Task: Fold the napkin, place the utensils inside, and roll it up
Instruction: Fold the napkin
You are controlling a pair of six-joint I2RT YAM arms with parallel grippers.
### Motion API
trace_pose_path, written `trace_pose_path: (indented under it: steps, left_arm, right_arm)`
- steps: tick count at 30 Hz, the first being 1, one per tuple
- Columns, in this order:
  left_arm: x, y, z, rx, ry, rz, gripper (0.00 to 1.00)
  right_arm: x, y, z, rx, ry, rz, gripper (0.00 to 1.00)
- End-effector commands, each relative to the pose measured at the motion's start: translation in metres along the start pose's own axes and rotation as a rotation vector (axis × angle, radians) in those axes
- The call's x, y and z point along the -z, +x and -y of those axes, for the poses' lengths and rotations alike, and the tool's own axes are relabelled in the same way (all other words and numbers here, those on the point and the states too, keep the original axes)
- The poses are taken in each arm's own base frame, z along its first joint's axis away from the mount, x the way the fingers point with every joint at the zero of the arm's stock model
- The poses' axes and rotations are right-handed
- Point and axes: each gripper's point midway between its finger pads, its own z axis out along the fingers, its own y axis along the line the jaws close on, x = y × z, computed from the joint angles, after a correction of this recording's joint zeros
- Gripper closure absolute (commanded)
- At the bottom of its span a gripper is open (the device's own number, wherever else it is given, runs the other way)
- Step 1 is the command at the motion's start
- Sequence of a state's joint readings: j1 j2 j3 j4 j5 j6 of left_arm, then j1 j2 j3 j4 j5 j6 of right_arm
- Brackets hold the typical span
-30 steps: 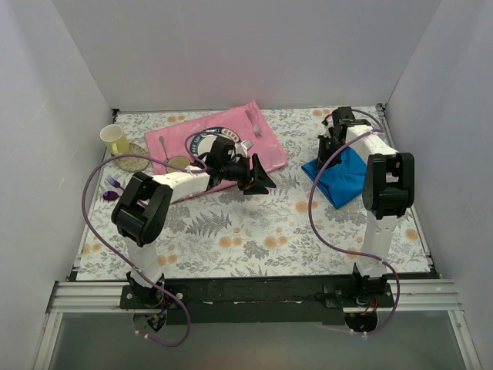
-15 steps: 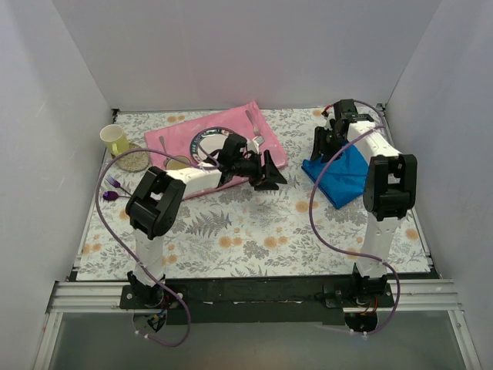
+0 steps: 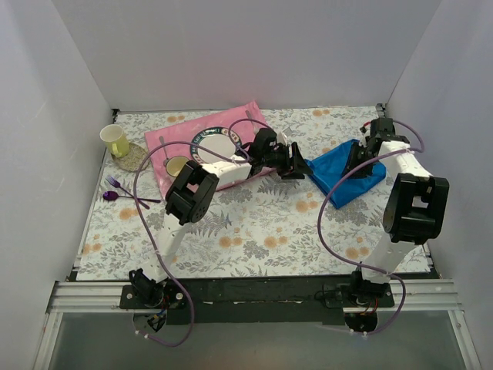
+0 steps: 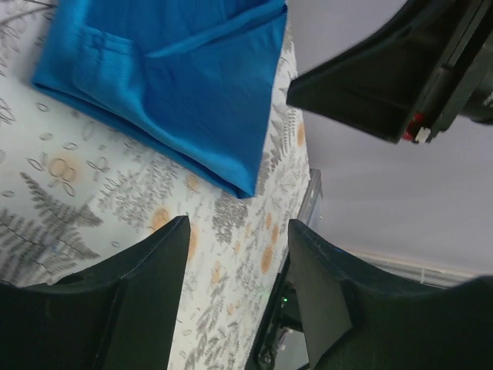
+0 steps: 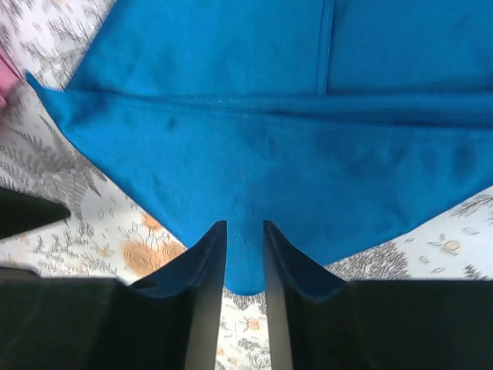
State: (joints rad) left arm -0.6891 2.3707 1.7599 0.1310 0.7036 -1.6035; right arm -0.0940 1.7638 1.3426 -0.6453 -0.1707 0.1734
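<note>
The blue napkin (image 3: 343,176) lies partly folded on the right of the table. It also shows in the left wrist view (image 4: 177,85) and the right wrist view (image 5: 269,139). My right gripper (image 3: 360,159) sits at its far right part, and its jaws (image 5: 244,227) are nearly closed with nothing between them. My left gripper (image 3: 299,166) is open and empty just left of the napkin's left corner, and its fingers (image 4: 239,231) hang above the table. The small gold bowl (image 3: 176,163) lies on the pink mat (image 3: 245,116) at the left.
A white plate (image 3: 216,145) sits on the pink mat. A yellow cup (image 3: 115,139) stands at the far left by a round coaster (image 3: 132,160). A purple fork and spoon (image 3: 115,190) lie at the left edge. White walls close in three sides.
My left arm has swung right from the pink mat to the napkin's left corner. My right gripper has moved right and nearer, and the napkin has spread out to the right.
</note>
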Motion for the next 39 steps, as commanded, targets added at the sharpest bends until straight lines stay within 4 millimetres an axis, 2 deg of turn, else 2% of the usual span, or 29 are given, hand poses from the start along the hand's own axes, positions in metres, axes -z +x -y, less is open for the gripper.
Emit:
trace_pose_path:
  steps: [1,2,4,7,11,13,18,23,26,27,33,37,39]
  left_arm:
    - [-0.004,-0.019,-0.004,-0.048,-0.044,0.043,0.5]
    - [-0.005,-0.023,-0.008,-0.048,-0.081,0.055,0.5]
    - [-0.009,-0.022,-0.023,-0.054,-0.121,0.053,0.5]
    - [-0.015,-0.025,-0.036,-0.042,-0.153,0.064,0.49]
    - [-0.022,-0.028,-0.041,-0.043,-0.154,0.071,0.5]
    - [-0.024,-0.032,-0.039,-0.05,-0.147,0.078,0.5]
    - [-0.028,-0.036,-0.03,-0.067,-0.117,0.081,0.5]
    - [-0.027,-0.038,-0.02,-0.077,-0.094,0.077,0.47]
    - [-0.022,-0.034,-0.014,-0.079,-0.088,0.063,0.48]
    - [-0.018,-0.037,-0.002,-0.095,-0.077,0.073,0.49]
    - [-0.015,-0.047,0.019,-0.13,-0.034,0.121,0.58]
    - [-0.02,-0.052,0.023,-0.12,0.015,0.14,0.67]
    - [-0.021,-0.051,0.027,-0.112,0.047,0.14,0.7]
  right_arm:
    - [0.0,0.007,-0.025,-0.013,-0.131,0.002,0.7]
    - [0.001,0.01,-0.031,-0.007,-0.151,0.001,0.68]
    - [-0.004,0.025,-0.035,0.014,-0.144,-0.025,0.59]
    - [-0.009,0.032,-0.029,0.011,-0.111,-0.015,0.57]
    - [-0.013,0.038,-0.019,0.003,-0.064,-0.02,0.59]
    - [-0.014,0.044,-0.014,-0.016,-0.042,-0.031,0.66]
    - [-0.003,0.048,-0.006,-0.033,-0.015,0.003,0.69]
    - [-0.002,0.064,0.0,-0.049,-0.011,-0.022,0.7]
    - [0.001,0.064,-0.008,-0.037,-0.057,-0.015,0.7]
    - [0.002,0.061,-0.013,-0.03,-0.081,-0.01,0.69]
    - [0.001,0.051,-0.038,0.025,-0.15,-0.006,0.66]
    - [-0.003,0.043,-0.038,0.029,-0.138,0.004,0.67]
    - [-0.006,0.045,-0.035,0.022,-0.126,-0.004,0.72]
